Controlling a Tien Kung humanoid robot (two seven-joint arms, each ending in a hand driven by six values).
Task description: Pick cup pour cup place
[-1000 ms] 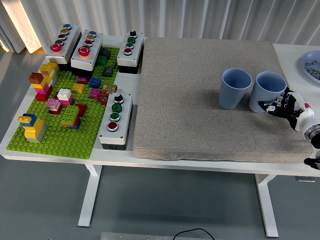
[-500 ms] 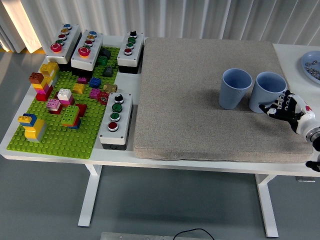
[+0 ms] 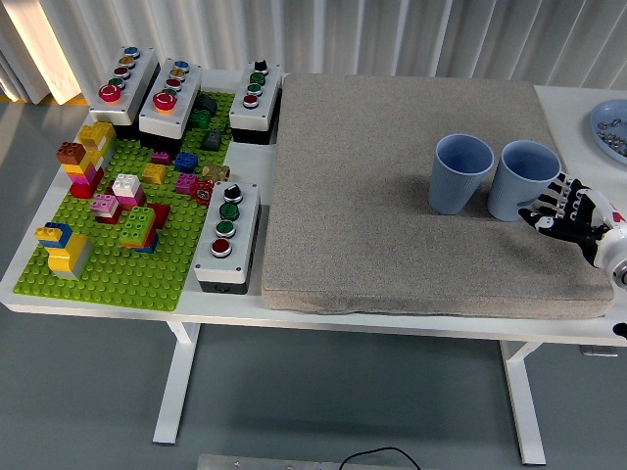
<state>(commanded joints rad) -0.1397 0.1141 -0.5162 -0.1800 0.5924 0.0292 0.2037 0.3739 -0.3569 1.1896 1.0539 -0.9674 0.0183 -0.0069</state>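
Observation:
Two light blue cups stand upright side by side on the grey mat (image 3: pixel 392 196): the left cup (image 3: pixel 459 173) and the right cup (image 3: pixel 521 179). My right hand (image 3: pixel 568 211) comes in from the right edge, its fingers spread and close to the right cup's lower right side, holding nothing. Whether the fingertips touch the cup I cannot tell. The left arm does not show.
A green baseplate (image 3: pixel 118 264) with several coloured bricks lies at the left, with button boxes (image 3: pixel 227 235) around it. A blue plate (image 3: pixel 612 127) with small items sits at the far right edge.
My right hand has drifted slightly right beside the right cup, its fingers opening out a little. Both cups stay in place.

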